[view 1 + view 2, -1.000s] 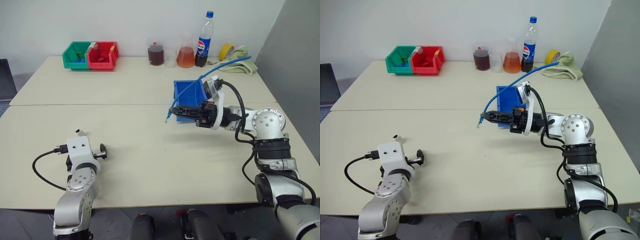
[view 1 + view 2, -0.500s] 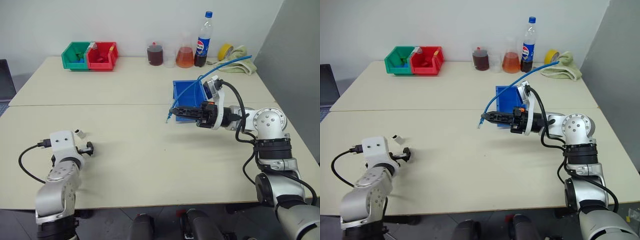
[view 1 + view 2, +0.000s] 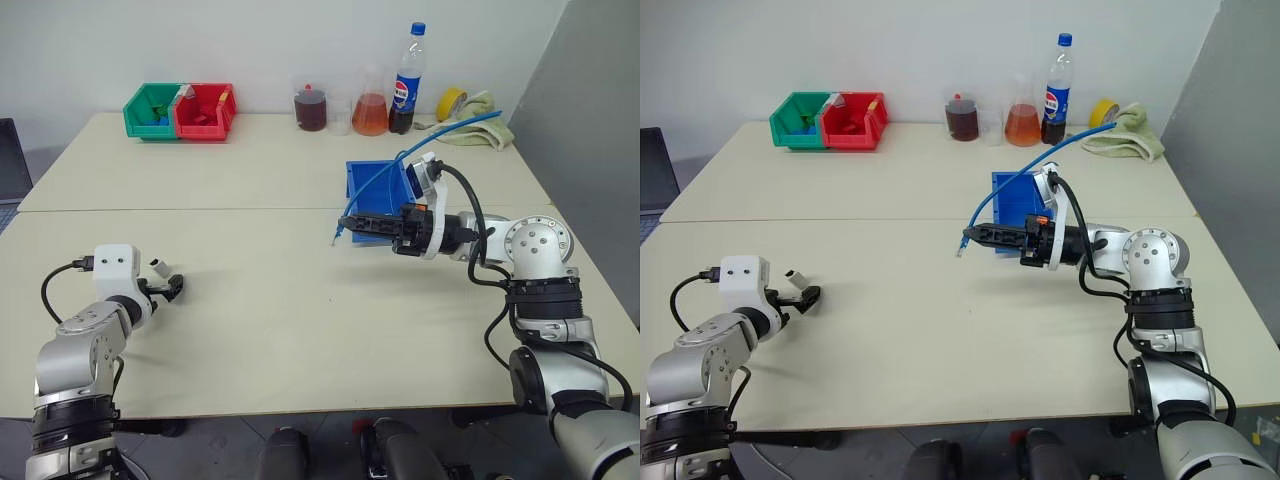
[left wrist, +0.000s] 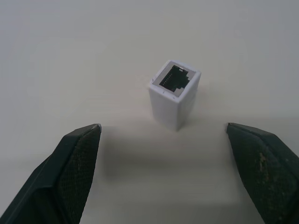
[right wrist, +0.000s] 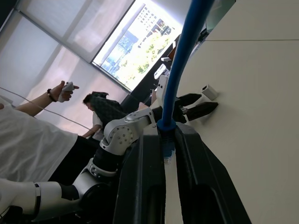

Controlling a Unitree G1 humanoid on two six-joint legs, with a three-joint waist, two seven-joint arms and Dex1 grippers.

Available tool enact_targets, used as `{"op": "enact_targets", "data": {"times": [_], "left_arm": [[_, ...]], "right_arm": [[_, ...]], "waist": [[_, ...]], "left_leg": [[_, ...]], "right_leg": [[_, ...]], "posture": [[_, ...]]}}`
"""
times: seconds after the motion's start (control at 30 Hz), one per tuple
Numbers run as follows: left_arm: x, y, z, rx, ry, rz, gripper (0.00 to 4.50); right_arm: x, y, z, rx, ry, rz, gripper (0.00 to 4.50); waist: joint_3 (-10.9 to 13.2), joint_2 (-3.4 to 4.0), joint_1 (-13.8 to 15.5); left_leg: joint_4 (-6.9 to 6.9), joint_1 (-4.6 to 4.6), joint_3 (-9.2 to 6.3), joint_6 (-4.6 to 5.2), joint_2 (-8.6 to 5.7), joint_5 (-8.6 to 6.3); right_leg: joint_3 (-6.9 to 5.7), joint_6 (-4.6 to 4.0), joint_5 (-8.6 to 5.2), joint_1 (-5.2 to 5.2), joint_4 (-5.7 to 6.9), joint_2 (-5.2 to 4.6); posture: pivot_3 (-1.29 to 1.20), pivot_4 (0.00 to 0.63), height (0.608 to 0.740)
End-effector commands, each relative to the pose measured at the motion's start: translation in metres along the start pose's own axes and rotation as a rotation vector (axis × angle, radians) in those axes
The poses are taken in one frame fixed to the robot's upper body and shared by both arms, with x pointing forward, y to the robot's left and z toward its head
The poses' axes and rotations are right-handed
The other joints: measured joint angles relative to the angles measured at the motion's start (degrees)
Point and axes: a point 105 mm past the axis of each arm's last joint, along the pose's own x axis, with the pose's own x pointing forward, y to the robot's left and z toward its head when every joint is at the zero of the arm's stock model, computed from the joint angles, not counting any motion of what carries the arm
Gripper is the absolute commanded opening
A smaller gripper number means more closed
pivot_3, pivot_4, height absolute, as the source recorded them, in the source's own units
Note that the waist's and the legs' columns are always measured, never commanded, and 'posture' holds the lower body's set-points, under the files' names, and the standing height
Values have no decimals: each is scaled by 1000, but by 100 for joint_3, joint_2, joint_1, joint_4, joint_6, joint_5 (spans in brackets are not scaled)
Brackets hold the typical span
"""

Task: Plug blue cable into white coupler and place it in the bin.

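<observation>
Your coupler [image 4: 174,94] stands on end on the table [image 3: 300,300] at the near left, its long axis upright and its dark socket facing up, between the left gripper's [image 3: 167,290] spread fingers and touching neither; your right gripper [image 3: 352,222] is clamped on the cable [image 3: 440,131] near its plug, which points down and toward the near side; the cord runs back right over the bin [image 3: 372,190]; the far bottle [image 3: 407,83] bears a Pepsi label.

Two beige tables [image 3: 250,190] pushed together, white wall [image 3: 200,40] behind, bright window [image 5: 140,42], grey partition [image 3: 600,100] at right.
</observation>
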Motion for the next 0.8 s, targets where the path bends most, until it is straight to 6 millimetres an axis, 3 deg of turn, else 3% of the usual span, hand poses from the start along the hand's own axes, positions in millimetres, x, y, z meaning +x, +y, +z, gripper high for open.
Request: {"op": "enact_targets", "data": {"times": [0.03, 0.8], "left_arm": [[4, 1, 6, 38, -8, -13, 4474], [6, 4, 4, 51, 9, 9, 4474]], "right_arm": [[-3, 11, 9, -54, -35, 24, 78], [-2, 11, 6, -45, -29, 22, 78]], "waist": [[0, 0, 0], [0, 0, 8]], "left_leg": [[0, 0, 0, 0, 0, 0], [1, 2, 2, 0, 2, 0]], "right_leg": [[0, 0, 0, 0, 1, 0], [0, 0, 1, 0, 5, -1]], "posture": [[0, 150, 740], [0, 150, 740]]}}
